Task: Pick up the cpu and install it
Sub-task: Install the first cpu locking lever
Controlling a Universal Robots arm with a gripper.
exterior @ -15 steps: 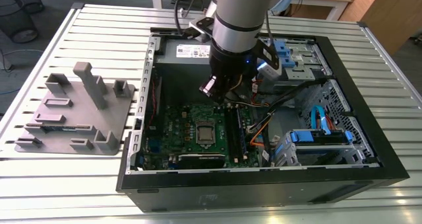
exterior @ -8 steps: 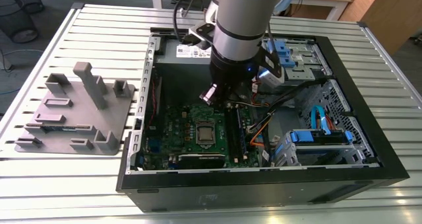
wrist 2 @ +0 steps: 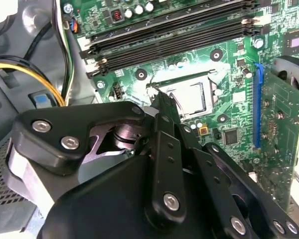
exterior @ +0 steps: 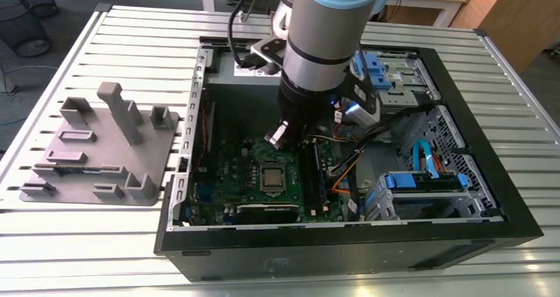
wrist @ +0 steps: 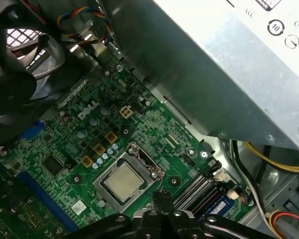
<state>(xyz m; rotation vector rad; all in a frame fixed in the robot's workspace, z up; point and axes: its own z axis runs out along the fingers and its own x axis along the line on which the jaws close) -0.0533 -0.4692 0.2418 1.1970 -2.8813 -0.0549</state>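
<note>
The cpu (wrist: 121,180) is a square chip with a silver-grey top, lying flat inside the metal socket frame (wrist: 148,167) on the green motherboard (wrist: 154,124). It also shows in the second wrist view as cpu (wrist 2: 191,96) and in the exterior view as cpu (exterior: 273,177). My gripper (wrist: 162,195) hangs a little above the board, just beside the socket, with its black fingers (wrist 2: 164,107) drawn together and nothing between them. In the exterior view the gripper (exterior: 278,137) sits above the board's far part, apart from the chip.
The open computer case (exterior: 175,198) walls in the board. Memory slots (wrist 2: 179,30) run along one side of the socket, a graphics card (wrist 2: 281,114) along another. Yellow cables (wrist 2: 35,74) and a silver power supply (wrist: 229,64) are close. A grey moulded tray (exterior: 96,153) stands at the exterior view's left.
</note>
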